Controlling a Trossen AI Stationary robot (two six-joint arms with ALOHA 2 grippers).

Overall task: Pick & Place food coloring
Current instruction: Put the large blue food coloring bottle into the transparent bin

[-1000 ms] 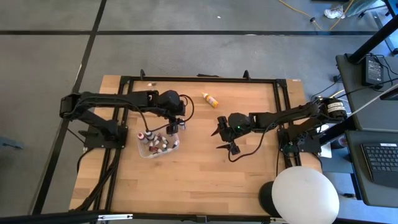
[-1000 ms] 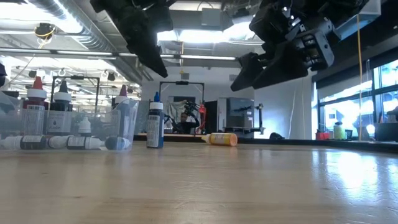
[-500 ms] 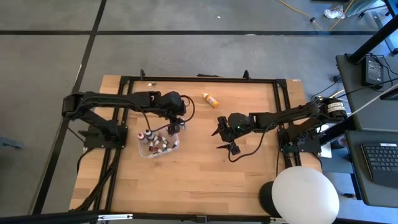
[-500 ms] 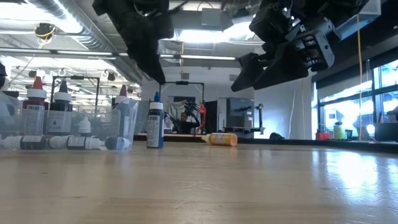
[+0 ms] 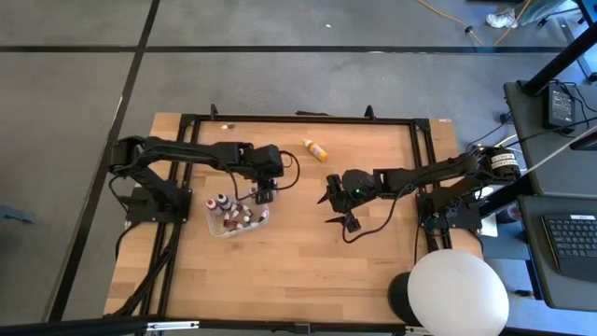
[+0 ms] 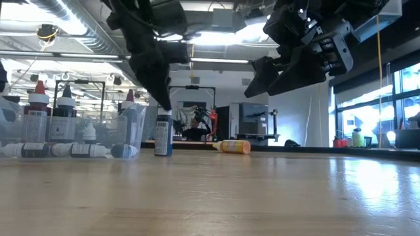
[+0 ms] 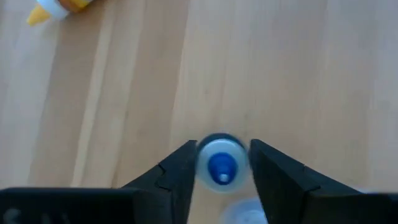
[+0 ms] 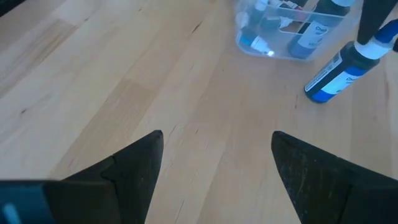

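Observation:
A blue food coloring bottle (image 6: 163,134) stands upright on its base on the wooden table, just right of the clear tray (image 5: 238,219). My left gripper (image 7: 222,144) is open above it, pointing steeply down, one finger on each side of the blue cap (image 7: 219,165). Several more food coloring bottles stand and lie in the tray (image 6: 65,128). An orange-yellow bottle (image 5: 314,149) lies on its side farther back. My right gripper (image 5: 334,207) hangs open above the table's middle, with nothing between its fingers. My left gripper has its two fingers (image 7: 186,163) close on either side of the blue bottle's cap, coming from above. I cannot tell whether they touch it. The bottle stands upright on the table.
A black frame (image 5: 298,119) runs around the tabletop. Bare wood lies between the tray and my right gripper and toward the near edge. A white round lamp shade (image 5: 457,291) stands at the near right corner.
My left gripper has come down toward the blue bottle and tipped steeper; its fingers, earlier above the cap, now stand around it. The bottle has stayed in place.

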